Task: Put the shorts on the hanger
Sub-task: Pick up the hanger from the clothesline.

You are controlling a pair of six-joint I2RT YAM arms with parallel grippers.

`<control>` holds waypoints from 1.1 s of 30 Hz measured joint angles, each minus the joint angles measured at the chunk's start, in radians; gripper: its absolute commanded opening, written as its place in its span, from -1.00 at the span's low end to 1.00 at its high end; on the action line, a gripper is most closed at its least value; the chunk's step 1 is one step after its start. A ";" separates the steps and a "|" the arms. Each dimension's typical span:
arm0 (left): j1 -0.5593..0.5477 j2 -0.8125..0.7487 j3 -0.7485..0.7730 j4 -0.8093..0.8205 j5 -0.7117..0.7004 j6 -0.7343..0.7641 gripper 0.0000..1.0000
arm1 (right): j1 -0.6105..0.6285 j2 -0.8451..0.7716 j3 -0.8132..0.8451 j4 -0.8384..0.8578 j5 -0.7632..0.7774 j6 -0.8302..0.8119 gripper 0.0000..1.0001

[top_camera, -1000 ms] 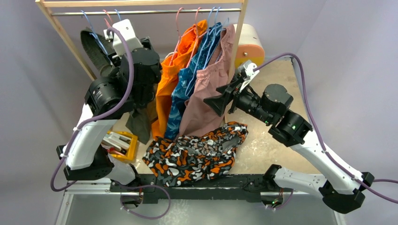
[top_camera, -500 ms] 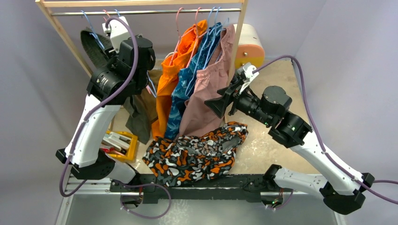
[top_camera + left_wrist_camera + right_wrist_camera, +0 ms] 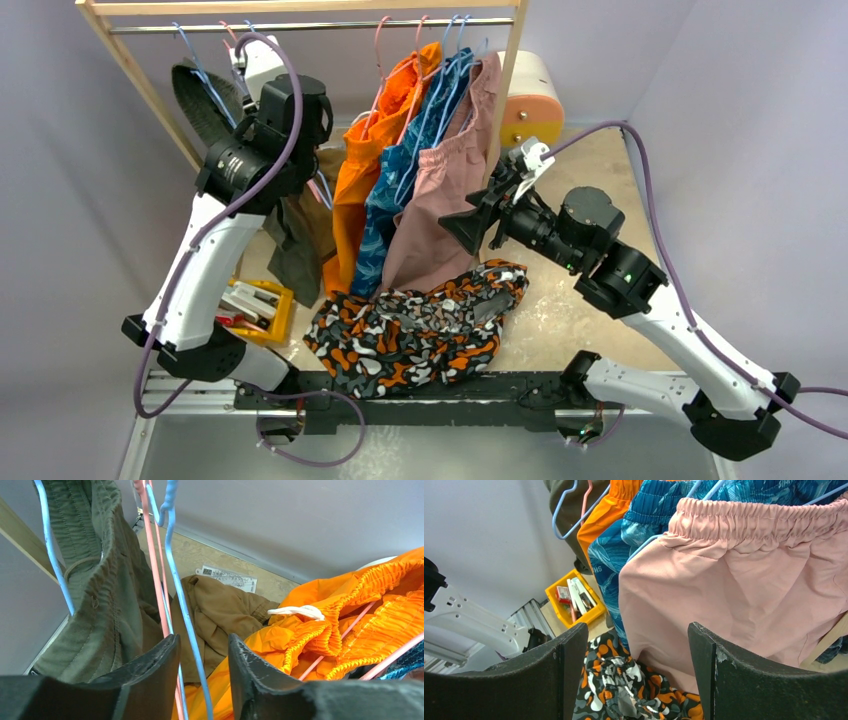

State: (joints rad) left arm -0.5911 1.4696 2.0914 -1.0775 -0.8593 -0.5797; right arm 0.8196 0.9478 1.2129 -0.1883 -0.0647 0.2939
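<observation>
So my left gripper point(image 3: 202, 645) is up at the rail point(image 3: 300, 27), jaws a bit apart with the hanger point(image 3: 178, 580) running down through the gap. It's straddled, not pinched: there's daylight on both sides of that skinny light-blue wire. I'm there because it's the bare one worth pulling. A pink-red hanger point(image 3: 156, 580) sits just beside it, almost against my left finger point(image 3: 150, 675), so snagging both at once is my worry, since thin slick wire like that slips and twists easily. A heavy olive garment point(image 3: 100, 595) with thick stitched seams hangs to one side, and the crinkly orange shorts point(image 3: 350, 610) with their gathered elastic waist and white drawstring to the other. My right gripper point(image 3: 636, 635) is spread wide with nothing in it, parked in front of the smooth dusty-pink shorts point(image 3: 744, 580), probably waiting its turn. The shorts point(image 3: 410, 330) lie in a floppy, rumpled heap on the table point(image 3: 590, 160) near my bases, a blotchy orange, black, grey and white print, not touched by either gripper.
</observation>
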 measured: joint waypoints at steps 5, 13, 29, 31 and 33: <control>0.001 -0.002 -0.011 0.013 0.008 0.001 -0.54 | 0.000 0.000 -0.010 -0.002 0.000 0.000 0.49; 0.002 -0.034 -0.011 0.024 0.026 0.001 -0.90 | 0.000 0.001 -0.012 -0.002 0.002 0.000 0.49; 0.002 -0.091 -0.048 0.105 0.157 0.044 -1.00 | 0.000 0.020 -0.012 -0.001 0.002 0.000 0.48; 0.002 -0.091 -0.059 0.121 0.185 0.050 -1.00 | 0.000 0.021 -0.012 -0.002 0.002 0.000 0.49; 0.002 -0.091 -0.066 0.131 0.203 0.051 -1.00 | 0.000 0.021 -0.012 -0.001 0.002 0.000 0.49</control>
State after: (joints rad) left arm -0.5892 1.3785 2.0258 -0.9466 -0.6563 -0.5289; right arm 0.8196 0.9688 1.2007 -0.1894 -0.0624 0.2943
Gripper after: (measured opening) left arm 0.020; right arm 0.746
